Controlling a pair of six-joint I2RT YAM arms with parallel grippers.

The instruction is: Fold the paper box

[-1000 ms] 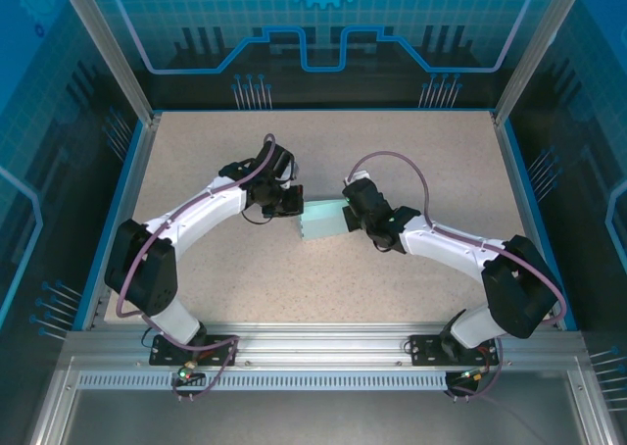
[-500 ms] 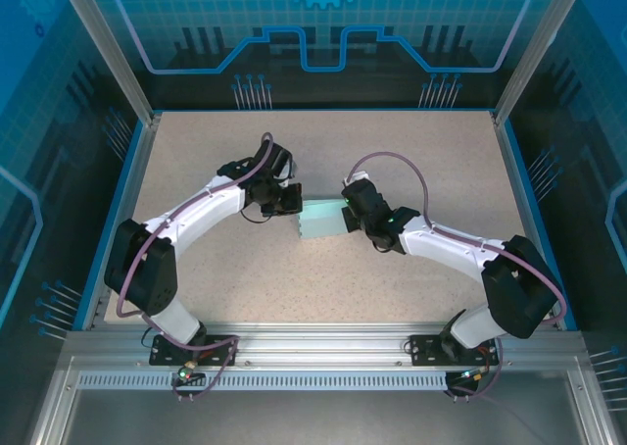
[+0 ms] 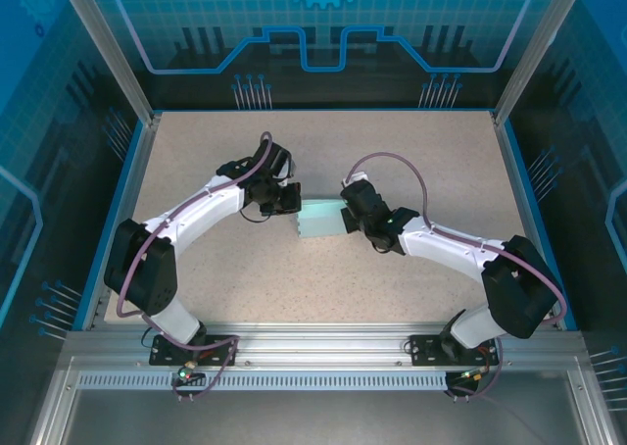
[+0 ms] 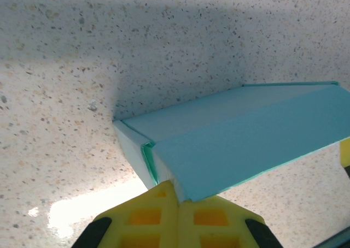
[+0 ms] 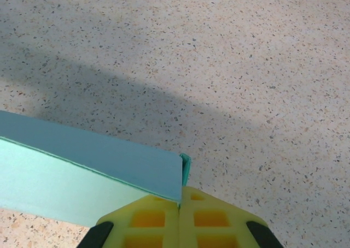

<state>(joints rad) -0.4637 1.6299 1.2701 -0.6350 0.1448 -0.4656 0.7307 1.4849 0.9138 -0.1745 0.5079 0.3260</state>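
Note:
The paper box [image 3: 319, 220] is a pale teal folded shape lying mid-table between the two arms. My left gripper [image 3: 298, 206] is shut at the box's left end and my right gripper [image 3: 344, 216] is shut at its right end, the two pointing at each other. In the left wrist view the yellow fingertips [image 4: 158, 204] are pressed together, and a corner edge of the paper box [image 4: 240, 133] runs into the seam of the left gripper [image 4: 179, 196]. In the right wrist view the right gripper [image 5: 179, 202] is likewise closed on the end edge of the paper box [image 5: 82, 166].
The speckled beige table [image 3: 411, 151] is bounded by a blue rim [image 3: 524, 200] and aluminium posts. Both arm bases sit on the metal rail [image 3: 313, 347] at the near edge. Open tabletop lies behind and in front of the box.
Both grippers and the box between them have stayed in nearly the same place. Both have stayed shut.

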